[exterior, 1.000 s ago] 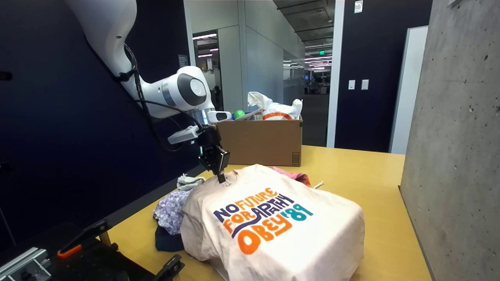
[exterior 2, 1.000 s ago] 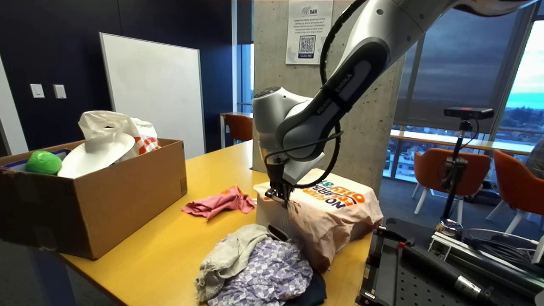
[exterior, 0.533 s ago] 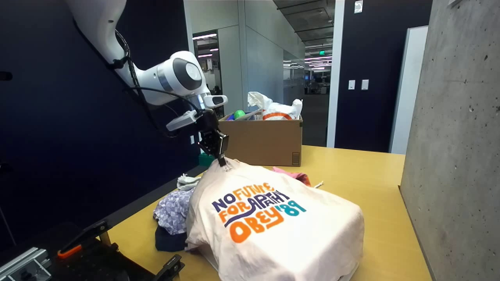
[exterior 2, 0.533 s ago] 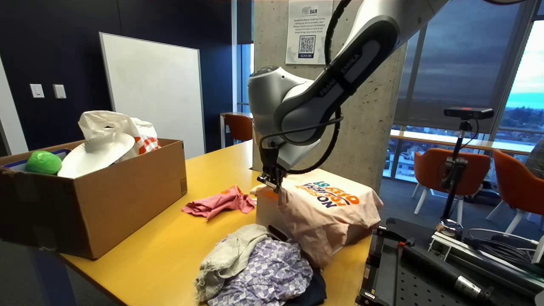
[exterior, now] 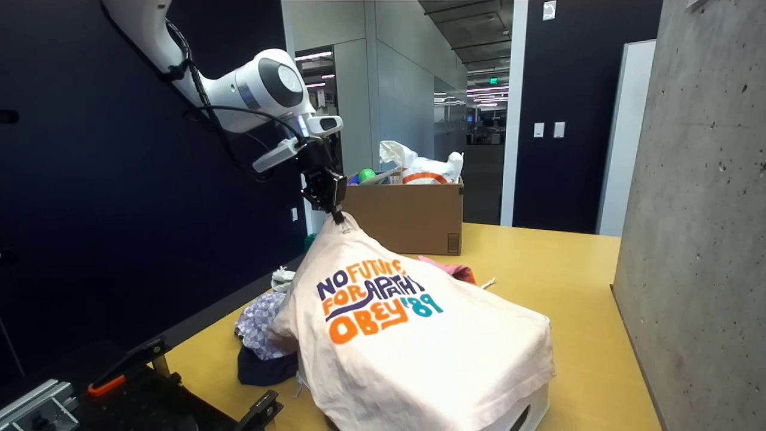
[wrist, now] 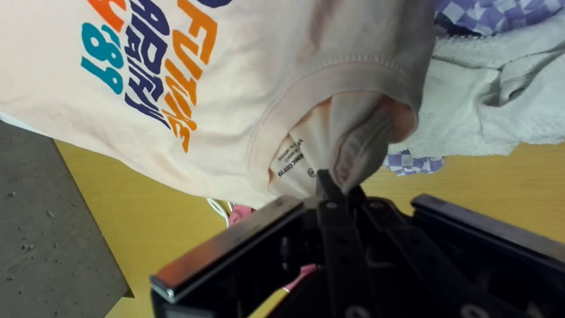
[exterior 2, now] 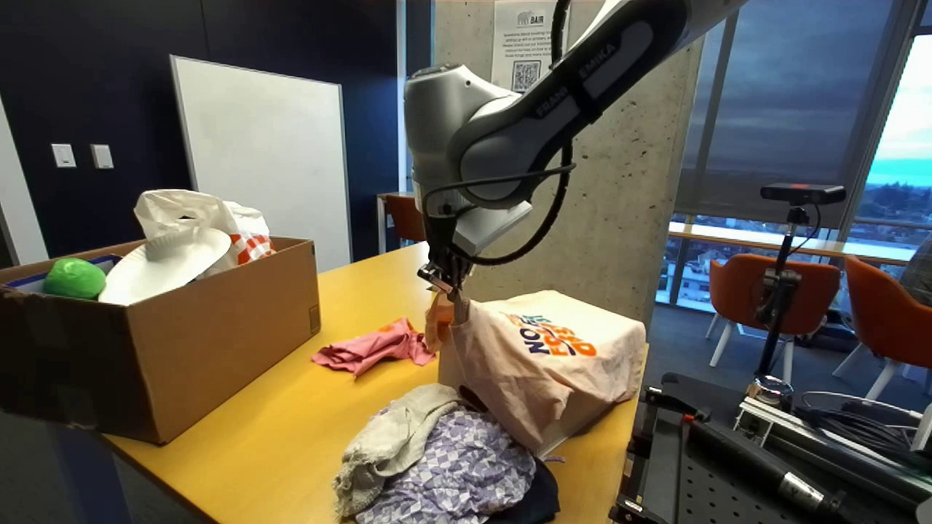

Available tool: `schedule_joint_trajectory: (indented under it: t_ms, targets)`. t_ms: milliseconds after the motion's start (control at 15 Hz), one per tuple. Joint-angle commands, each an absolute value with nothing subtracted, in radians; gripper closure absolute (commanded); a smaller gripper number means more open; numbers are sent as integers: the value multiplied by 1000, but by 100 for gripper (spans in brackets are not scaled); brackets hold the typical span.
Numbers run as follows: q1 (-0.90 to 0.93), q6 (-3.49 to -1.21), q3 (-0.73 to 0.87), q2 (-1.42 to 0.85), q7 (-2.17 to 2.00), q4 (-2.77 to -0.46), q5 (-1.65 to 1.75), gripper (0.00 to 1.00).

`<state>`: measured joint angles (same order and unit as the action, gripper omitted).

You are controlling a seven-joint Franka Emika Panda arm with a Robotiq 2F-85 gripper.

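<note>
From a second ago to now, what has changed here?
The gripper rose, drawing the shirt up by its neck into a peak. The print slid toward the gripper; at the opposite end the hem pulled up, baring a white container. Nothing newly grasped or released: the grip on the shirt held. Unmoved: box, pink cloth, purple cloth.

Shirt [exterior: 467, 359]: pale pink, printed in orange, dark purple and teal. Checked cloth [exterior 2: 459, 466]: lilac and white. Counter [exterior 2: 277, 429] yellow; pincer [exterior: 339, 218] black.

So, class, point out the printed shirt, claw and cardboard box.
Printed shirt [exterior: 419, 350], in an exterior view: its printed side.
Claw [wrist: 345, 190], wrist view: midway between its tips.
Cardboard box [exterior 2: 234, 335], in an exterior view: side wall.
</note>
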<state>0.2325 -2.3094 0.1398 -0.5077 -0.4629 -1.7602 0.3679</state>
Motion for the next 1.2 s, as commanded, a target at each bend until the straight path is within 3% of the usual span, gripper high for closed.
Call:
schedule_joint_trajectory:
  t_ms: [0,533,1133]
  targets:
    - [241,-2245,125,-526,-459,-1683,384,99]
    - [216,-2246,137,-436,-467,-1771,390,99]
    - [131,-2254,188,-183,-514,-2081,507,99]
